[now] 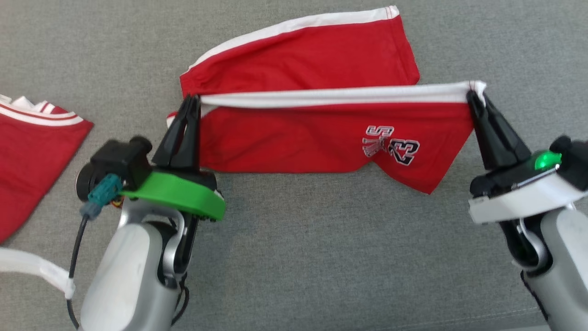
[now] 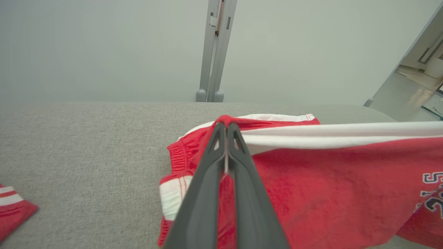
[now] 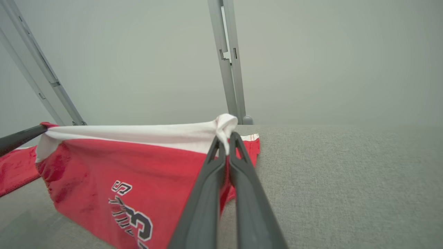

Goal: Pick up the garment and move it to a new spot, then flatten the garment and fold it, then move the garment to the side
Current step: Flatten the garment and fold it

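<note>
Garment (image 1: 285, 142) is red, white-striped, printed with 23.

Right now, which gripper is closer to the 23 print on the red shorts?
Right. The right gripper pinches the white band of the red shorts just past the 23 print; the left gripper grips the band's far end.

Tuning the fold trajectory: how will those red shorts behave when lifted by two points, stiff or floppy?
Likely floppy: the red shorts sag below the white edge stretched between left hand and right hand. Probably light: two fingertip pinches carry the lifted part. May slip, since each pinch holds just a small bunch of cloth.
</note>
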Robot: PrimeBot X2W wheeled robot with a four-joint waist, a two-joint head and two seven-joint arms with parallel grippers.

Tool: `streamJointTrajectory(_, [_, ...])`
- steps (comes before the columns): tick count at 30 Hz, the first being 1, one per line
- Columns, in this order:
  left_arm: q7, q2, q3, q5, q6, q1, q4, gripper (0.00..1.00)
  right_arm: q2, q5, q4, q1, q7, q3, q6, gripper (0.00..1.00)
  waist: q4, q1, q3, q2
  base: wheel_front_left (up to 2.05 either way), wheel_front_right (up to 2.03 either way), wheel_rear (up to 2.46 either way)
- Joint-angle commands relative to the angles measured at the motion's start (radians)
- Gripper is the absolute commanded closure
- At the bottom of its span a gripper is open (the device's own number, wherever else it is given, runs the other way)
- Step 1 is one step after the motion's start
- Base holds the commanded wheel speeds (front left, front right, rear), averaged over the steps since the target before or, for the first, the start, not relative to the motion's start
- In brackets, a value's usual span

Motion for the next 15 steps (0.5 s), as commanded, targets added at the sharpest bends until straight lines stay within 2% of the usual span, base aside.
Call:
streamJointTrajectory(1, [-0.002, 0.013, 0.02, 0.002, 0.0, -0.065, 0.038, 1.0, -0.034, 0.025, 0.052, -0.071, 0.004, -0.006, -0.016, 1.0, 0.013, 0.0, 0.106, 0.0, 0.0, 0.0, 0.0])
streamJointTrajectory(7, [0.001, -0.014, -0.024, 0.006, -0.055, -0.299, 0.238, 1.0, -0.11, 0.104, 0.276, -0.367, 0.013, 0.081, -0.016, 1.0, 0.056, 0.0, 0.186, 0.0, 0.0, 0.0, 0.0])
streamJointTrajectory(15, [-0.072, -0.045, -0.057, -0.012, -0.092, -0.519, 0.476, 1.0, -0.141, 0.19, 0.537, -0.638, 0.0, 0.223, -0.015, 1.0, 0.096, 0.0, 0.24, 0.0, 0.0, 0.0, 0.0])
